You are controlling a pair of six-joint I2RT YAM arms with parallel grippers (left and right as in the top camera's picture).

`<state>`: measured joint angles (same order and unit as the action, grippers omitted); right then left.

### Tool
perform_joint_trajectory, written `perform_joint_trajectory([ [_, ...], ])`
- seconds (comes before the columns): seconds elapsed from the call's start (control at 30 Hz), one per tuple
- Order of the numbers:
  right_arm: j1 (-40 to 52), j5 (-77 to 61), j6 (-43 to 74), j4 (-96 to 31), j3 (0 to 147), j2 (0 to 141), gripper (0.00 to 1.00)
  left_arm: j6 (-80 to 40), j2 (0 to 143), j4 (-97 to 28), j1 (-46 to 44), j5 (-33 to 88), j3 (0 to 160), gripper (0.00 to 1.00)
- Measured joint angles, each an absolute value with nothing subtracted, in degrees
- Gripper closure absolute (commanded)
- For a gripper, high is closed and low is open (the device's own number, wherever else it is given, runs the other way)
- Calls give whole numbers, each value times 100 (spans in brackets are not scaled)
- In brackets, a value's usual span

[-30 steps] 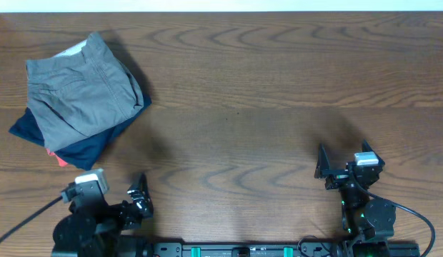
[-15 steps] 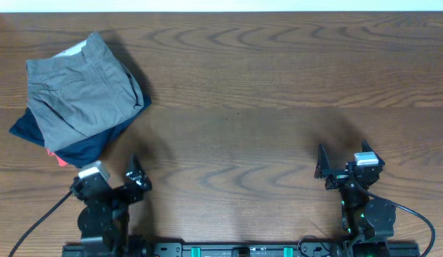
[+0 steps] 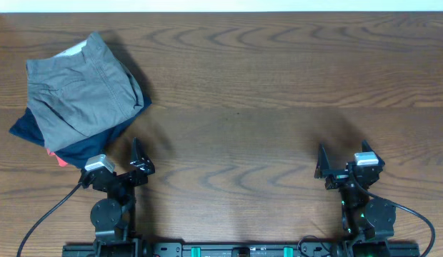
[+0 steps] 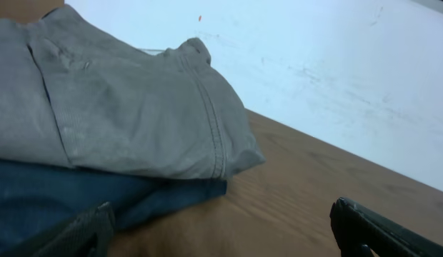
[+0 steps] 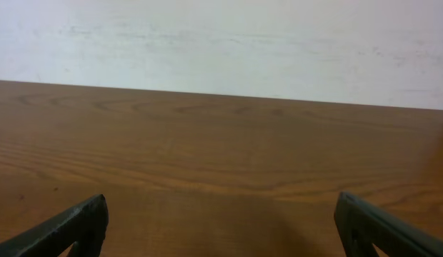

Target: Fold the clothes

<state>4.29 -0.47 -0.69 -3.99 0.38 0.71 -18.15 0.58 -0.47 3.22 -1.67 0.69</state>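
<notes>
Grey shorts [image 4: 128, 107] at 10 o'clock lie atop a navy garment [image 4: 78, 196]; the left claw [image 4: 221, 239] gapes empty over the worktop [image 4: 300, 185].

Table [image 3: 279, 86] open centre, right; stacked grey shorts [image 3: 82, 89] block far-left.

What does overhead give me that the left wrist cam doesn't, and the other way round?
Only overhead: the right pincer, open and well away from the pile; the small red-orange cloth peeking out beneath the stack; the pile's whole outline at the wooden table's far left.
Only left wrist: the stitched seam of the grey shorts close up.
Both: the shorts lying on the navy garment, the tabletop, the white wall behind the table, and the open left pincer near the stack.
</notes>
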Motion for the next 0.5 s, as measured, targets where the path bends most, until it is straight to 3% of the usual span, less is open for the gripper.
perform_joint_trajectory([
  [0.5,429,-47,-69,-399,38,71,1,-1822,60,-152,322,-150,121,2],
])
